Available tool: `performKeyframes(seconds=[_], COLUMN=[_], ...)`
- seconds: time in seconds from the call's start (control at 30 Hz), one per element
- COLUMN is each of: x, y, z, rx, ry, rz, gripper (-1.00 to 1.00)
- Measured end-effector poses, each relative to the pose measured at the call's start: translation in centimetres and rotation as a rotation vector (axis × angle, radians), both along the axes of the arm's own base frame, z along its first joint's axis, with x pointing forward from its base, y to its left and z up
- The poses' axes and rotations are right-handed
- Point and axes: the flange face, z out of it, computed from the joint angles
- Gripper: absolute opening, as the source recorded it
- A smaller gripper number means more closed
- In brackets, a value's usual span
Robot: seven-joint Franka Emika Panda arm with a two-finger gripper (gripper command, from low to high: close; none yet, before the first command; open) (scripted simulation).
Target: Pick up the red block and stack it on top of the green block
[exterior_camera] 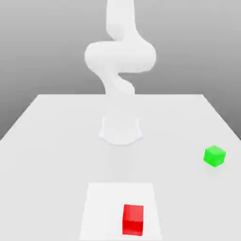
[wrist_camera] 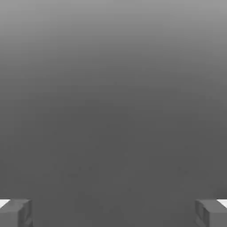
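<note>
Two cubes are seen well apart on the desk (exterior_camera: 56, 141): the red block (exterior_camera: 133, 219) and the green block (exterior_camera: 214, 156); jaws are held wide apart.

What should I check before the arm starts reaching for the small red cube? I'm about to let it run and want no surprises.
1. Gripper open: ok, fingertips stand wide apart in the hand view.
2. Gripper empty: ok, nothing between the fingertips.
3. Small bright red cube reachable: ok, it sits free on the white table, near the exterior view's front edge.
4. Small bright green cube top free: ok, nothing on it; it sits apart, toward the exterior view's right.
5. Path between the cubes: ok, bare table.
6. Gripper lined up over the red cube: cannot tell; the hand view has no cube in sight.
</note>
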Motion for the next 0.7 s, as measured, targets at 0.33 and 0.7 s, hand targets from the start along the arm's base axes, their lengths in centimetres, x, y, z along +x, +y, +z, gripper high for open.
performKeyframes(seconds=[0.33, 0.7], x=[9.3, 9.9], y=[1.0, 2.1], z=[-18.5, -39.8], rx=[-0.015, 0.022], ry=[0.301, 0.623], rz=[-0.047, -0.067], gripper=[0.0, 0.0])
